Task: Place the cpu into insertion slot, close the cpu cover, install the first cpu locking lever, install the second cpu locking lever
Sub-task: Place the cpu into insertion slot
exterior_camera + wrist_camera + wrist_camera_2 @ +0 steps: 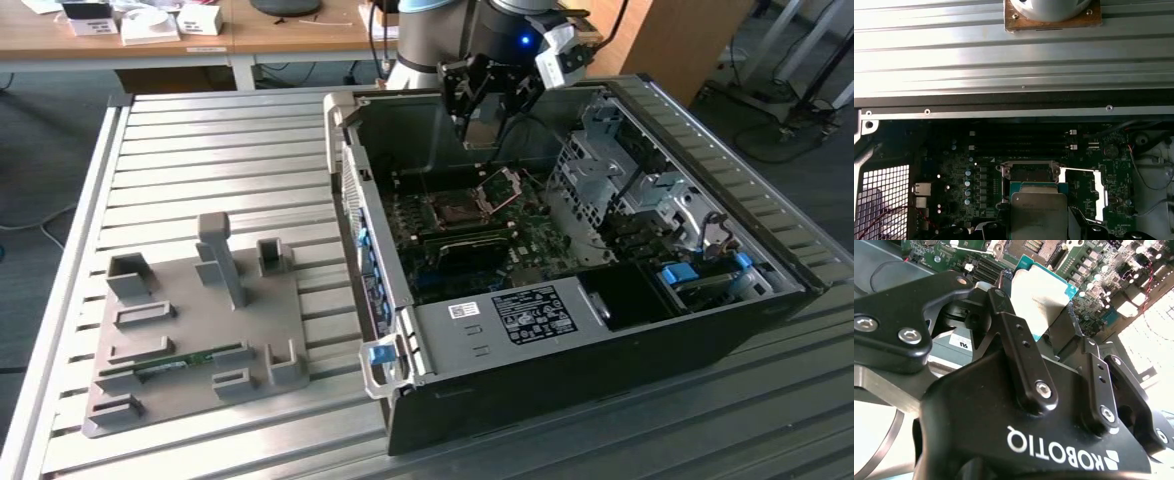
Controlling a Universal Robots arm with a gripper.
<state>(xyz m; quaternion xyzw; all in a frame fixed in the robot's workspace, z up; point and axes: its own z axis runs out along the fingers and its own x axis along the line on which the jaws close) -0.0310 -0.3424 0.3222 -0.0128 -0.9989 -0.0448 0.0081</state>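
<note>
slatted bench [200, 140] carries the case [534, 330]. claw [1038, 297] grips the cpu [1038, 215] at its edges; likely light, stiff, fragile underneath.

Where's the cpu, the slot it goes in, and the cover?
cpu [1038, 215], first wrist view: grey metal top.
insertion slot [1029, 173], first wrist view: dark middle.
cpu cover [1080, 173], first wrist view: bright frame edge.

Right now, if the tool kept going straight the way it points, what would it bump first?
Probably the insertion slot. The tool holds the cpu above the motherboard, and the cpu cover stands open beside the slot. Depth is hard to judge.
</note>
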